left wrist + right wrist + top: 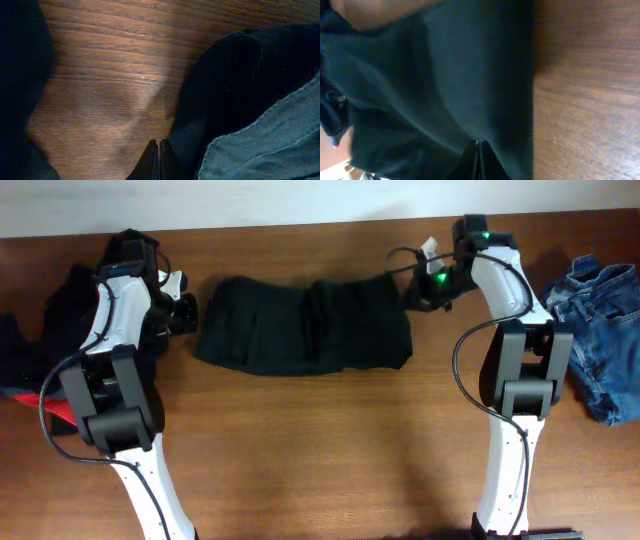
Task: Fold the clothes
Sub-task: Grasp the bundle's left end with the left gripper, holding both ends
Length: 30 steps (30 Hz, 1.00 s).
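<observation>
Nearest the overhead lens stood the two arms, the left arm (118,370) at the left of the frame and the right arm (520,365) at the right, both reaching toward the top edge. Beneath them the wooden table (320,440) filled the view. A black garment (300,325) lay spread and rumpled in the upper middle, between the two grippers. Blue denim jeans (600,330) lay crumpled at the right edge, well apart from it. A pile of dark clothes (55,320) sat at the left edge, a red-and-grey edge (30,394) showing at its lower side.

The right gripper (422,292) was at the garment's upper right corner. In its wrist view the fingers (487,167) were pressed together, with black cloth below their tips. The left gripper (185,310) was just beside the garment's left edge. Its fingers (149,162) were closed tight at the border of black cloth, and whether any was caught between them could not be told. Grey-blue fabric (265,145) with pale seams lay at that view's lower right.
</observation>
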### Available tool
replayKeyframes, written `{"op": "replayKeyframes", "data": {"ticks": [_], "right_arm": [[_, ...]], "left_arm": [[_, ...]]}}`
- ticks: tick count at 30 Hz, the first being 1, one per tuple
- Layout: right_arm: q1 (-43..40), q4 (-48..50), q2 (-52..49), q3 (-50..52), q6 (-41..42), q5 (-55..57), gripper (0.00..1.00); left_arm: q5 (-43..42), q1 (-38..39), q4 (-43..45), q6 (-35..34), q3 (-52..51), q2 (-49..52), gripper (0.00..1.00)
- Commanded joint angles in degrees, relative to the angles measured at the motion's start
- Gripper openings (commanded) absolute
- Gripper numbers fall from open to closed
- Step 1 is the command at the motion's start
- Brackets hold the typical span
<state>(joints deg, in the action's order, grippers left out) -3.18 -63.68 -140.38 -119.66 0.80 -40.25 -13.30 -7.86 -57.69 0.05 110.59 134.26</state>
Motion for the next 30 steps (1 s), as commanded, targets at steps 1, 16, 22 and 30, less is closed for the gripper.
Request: {"op": "replayKeyframes", "data": {"ticks": [1, 16, 22, 30], "right_arm": [[0.22, 1.73, 0.39, 3.74, -1.81, -1.84, 0.04], [0.20, 9.33, 0.37, 14.97, -1.42, 0.22, 0.04], [0.20, 9.51, 0.37, 14.97, -1.42, 0.20, 0.04], [0.22, 9.49, 0.37, 14.97, -1.42, 0.20, 0.04]], "left_arm": [[-0.85, -0.15, -0.02, 0.83, 0.90, -0.07, 0.04], [-9.11, -0.31, -0.50, -0.37, 0.87, 0.02, 0.00], [-21.03, -0.31, -0.50, 1.79, 0.87, 0.09, 0.00], [-18.45, -2.95, -0.50, 2.95, 0.87, 0.09, 0.00]]}}
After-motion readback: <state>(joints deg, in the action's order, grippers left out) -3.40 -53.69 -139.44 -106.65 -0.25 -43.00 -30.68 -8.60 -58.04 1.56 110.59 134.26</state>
